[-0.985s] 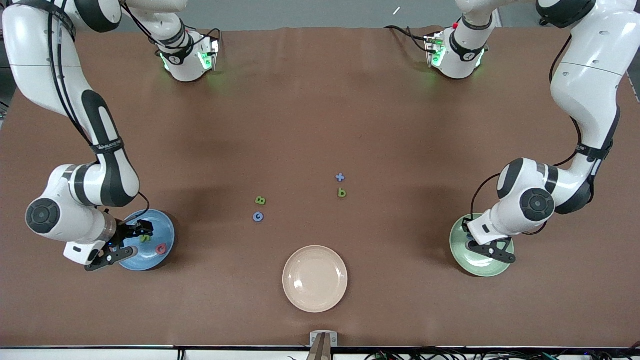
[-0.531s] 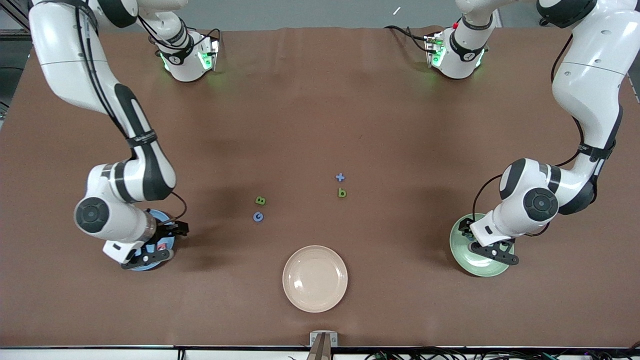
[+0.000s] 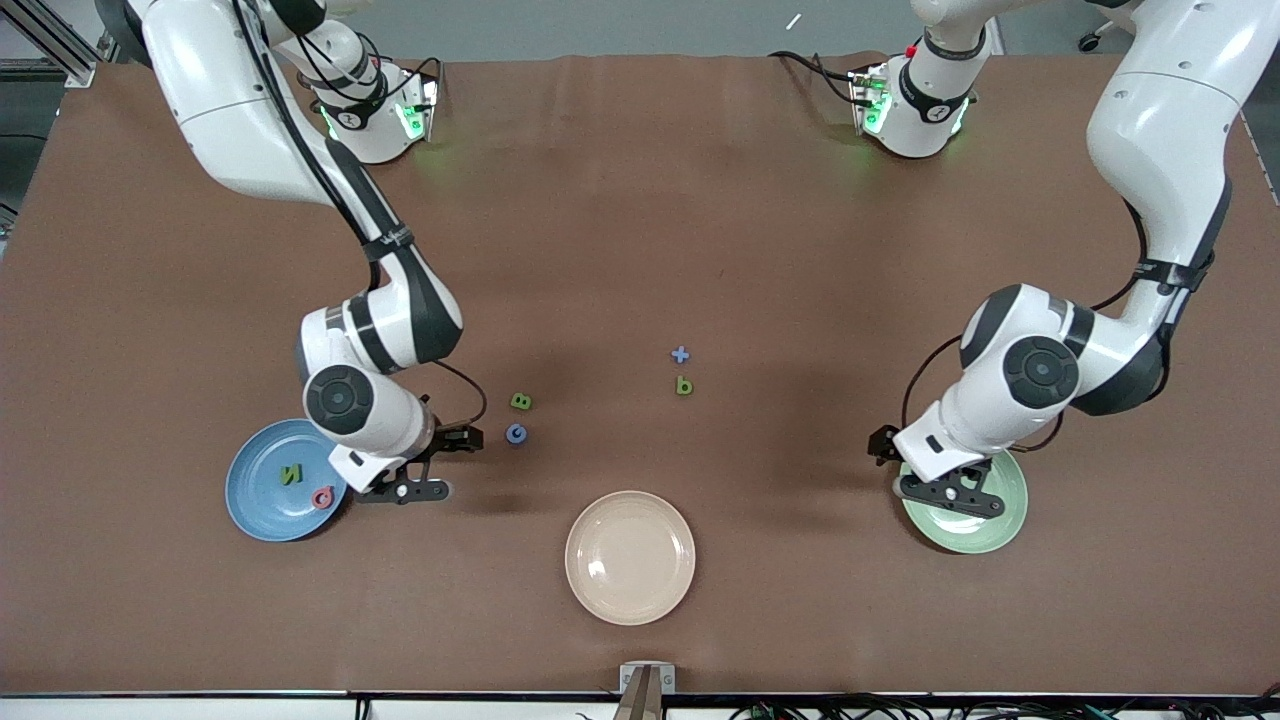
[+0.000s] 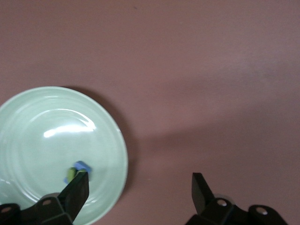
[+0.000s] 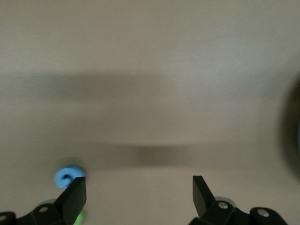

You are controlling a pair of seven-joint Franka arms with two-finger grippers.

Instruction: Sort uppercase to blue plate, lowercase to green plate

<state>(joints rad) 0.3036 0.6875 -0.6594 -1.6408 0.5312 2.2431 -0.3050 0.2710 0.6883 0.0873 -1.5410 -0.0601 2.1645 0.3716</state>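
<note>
The blue plate [image 3: 255, 500] holds the green N [image 3: 291, 474] and the pink-red Q [image 3: 322, 497]. My right gripper [image 3: 438, 467] is open and empty, low over the table between that plate and the blue G [image 3: 516, 433]; the G shows by one fingertip in the right wrist view [image 5: 68, 176]. The green B [image 3: 521, 401] lies beside the G. The blue x [image 3: 681, 354] and the green p-like piece [image 3: 684, 385] lie mid-table. My left gripper [image 3: 925, 474] is open and empty at the green plate's [image 3: 992, 522] edge. That plate [image 4: 42, 140] holds a blue and a green piece [image 4: 78, 169].
A cream-beige plate [image 3: 630, 556] sits near the table's front edge, nearer to the camera than the loose letters. The two arm bases stand along the farthest edge of the brown table.
My right gripper has left the blue plate and moved toward the blue G; the N and Q stay on the plate. My left gripper has risen at the green plate's edge.
</note>
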